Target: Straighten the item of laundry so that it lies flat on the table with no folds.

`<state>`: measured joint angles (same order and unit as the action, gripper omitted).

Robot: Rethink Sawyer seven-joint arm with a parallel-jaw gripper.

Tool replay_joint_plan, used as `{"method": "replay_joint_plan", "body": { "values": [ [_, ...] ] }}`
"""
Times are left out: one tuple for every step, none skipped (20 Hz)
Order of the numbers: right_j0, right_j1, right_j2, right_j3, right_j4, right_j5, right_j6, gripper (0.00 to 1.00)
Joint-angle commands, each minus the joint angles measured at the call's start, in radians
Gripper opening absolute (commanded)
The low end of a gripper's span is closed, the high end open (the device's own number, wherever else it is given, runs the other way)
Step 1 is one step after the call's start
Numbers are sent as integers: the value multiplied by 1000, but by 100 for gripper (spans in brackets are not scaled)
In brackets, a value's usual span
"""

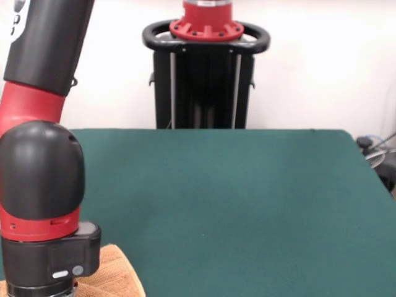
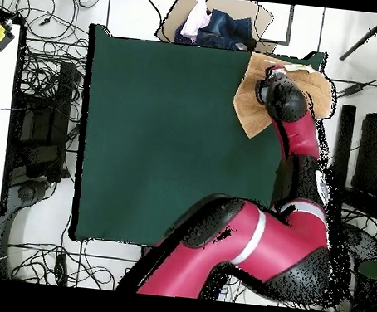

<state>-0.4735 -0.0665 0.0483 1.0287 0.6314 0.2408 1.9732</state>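
Front view, left edge: we see the red and black arm (image 1: 37, 154) coming down at about 8 o'clock, its black wrist housing filling the lower left corner. The gripper itself is cut off by the bottom edge, so we cannot tell whether its jaws are open or closed, or whether they grasp anything. Just right of the wrist, a patch of the orange-tan terry hand towel (image 1: 117, 275) shows at about 7 o'clock, on the large dark green felt-topped table (image 1: 235, 204) (only a rumpled corner is visible here). At 12 o'clock stands the black pedestal with a red collar (image 1: 206, 68).

Overhead view, left to right: we note a tangle of black cables (image 2: 42, 72) on the floor at 9 o'clock, then the green table (image 2: 160, 143) at centre. The towel (image 2: 252, 103) lies at about 2 o'clock, on the table's corner, uneven in outline and partly under the arm's end (image 2: 283, 97). The arm's red body (image 2: 249, 244) sweeps in from 5 o'clock.
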Motion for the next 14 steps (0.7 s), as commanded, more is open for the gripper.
{"method": "replay_joint_plan", "body": {
  "values": [
    [-35, 76, 176, 242, -18, 193, 79, 0],
    [-41, 76, 183, 243, -16, 210, 78, 0],
    [-46, 76, 188, 243, -17, 223, 75, 0],
    [-48, 75, 189, 243, -21, 230, 75, 0],
    [-48, 75, 188, 239, -24, 238, 75, 0],
    [-47, 75, 184, 235, -28, 243, 74, 0],
    [-48, 76, 183, 231, -31, 252, 72, 0],
    [-47, 78, 180, 225, -34, 257, 71, 0],
    [-48, 81, 179, 220, -36, 264, 69, 0],
    [-50, 83, 179, 215, -37, 274, 69, 0],
    [-49, 85, 177, 209, -39, 281, 68, 0],
    [-48, 86, 174, 205, -40, 286, 68, 0],
    [-47, 87, 170, 201, -42, 290, 69, 0],
    [-46, 88, 166, 195, -43, 300, 70, 0]
  ]
}}
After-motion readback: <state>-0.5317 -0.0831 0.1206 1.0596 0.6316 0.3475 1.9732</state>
